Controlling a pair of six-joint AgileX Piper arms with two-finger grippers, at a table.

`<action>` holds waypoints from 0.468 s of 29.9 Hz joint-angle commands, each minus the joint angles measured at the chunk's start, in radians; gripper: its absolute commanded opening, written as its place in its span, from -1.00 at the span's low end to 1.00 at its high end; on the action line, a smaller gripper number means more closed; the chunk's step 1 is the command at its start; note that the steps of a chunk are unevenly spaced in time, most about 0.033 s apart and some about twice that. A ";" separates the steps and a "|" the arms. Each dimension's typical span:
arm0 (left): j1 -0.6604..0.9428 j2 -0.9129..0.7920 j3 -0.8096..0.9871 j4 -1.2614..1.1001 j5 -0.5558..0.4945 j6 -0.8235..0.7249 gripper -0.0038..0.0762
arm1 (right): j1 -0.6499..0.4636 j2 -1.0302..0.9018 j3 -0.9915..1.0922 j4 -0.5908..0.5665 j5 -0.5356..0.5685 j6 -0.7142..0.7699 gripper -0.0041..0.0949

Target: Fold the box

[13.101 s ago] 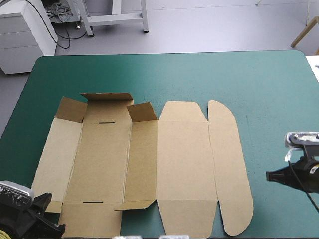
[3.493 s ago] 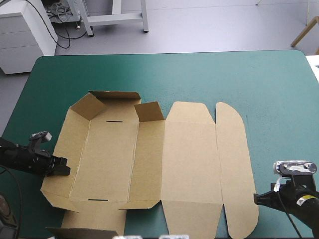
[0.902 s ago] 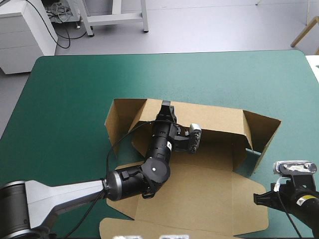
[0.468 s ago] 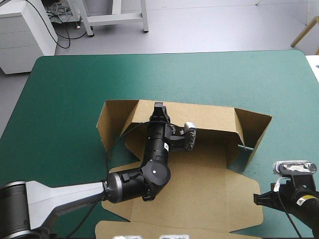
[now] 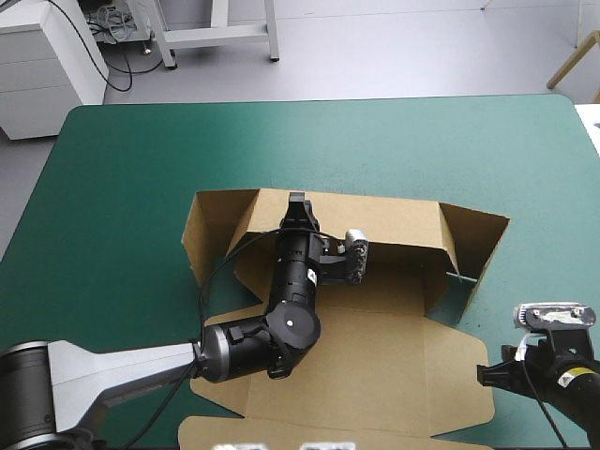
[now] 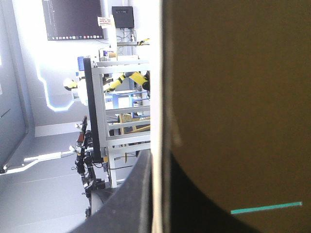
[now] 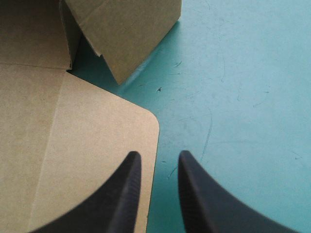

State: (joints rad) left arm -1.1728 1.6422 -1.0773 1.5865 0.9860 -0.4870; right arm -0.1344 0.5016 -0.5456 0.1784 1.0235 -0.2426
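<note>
Box [image 5: 375, 356], walls raised; left tool [image 5: 298, 200] pinches its far wall [image 5: 394, 221]. Right tool [image 7: 156, 158], slightly parted, empty, near the table's [image 5: 141, 159] right edge.

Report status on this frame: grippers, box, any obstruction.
Left gripper shut on the box's far wall, wall roughly level. Right gripper open, at the flat lid's edge. End flaps splayed outward. No obstruction seen.

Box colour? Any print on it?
The box is plain brown with no print visible. The high view shows it best.
</note>
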 commanded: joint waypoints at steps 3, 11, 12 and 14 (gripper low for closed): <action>-0.004 -0.043 -0.018 0.028 0.035 -0.014 -0.93 | 0.002 0.003 -0.025 0.013 -0.049 -0.011 0.46; -0.004 -0.043 -0.018 0.028 0.035 -0.014 -0.93 | 0.002 0.003 -0.025 0.013 -0.049 -0.011 0.52; -0.004 -0.043 -0.018 0.028 0.035 -0.014 -0.93 | 0.002 0.003 -0.025 0.013 -0.049 -0.011 0.50; -0.004 -0.043 -0.018 0.028 0.035 -0.014 -0.93 | 0.002 0.003 -0.025 0.026 -0.049 -0.007 0.45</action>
State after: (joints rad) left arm -1.1728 1.6422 -1.0773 1.5855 0.9860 -0.4870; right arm -0.1344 0.5016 -0.5456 0.1796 1.0235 -0.2426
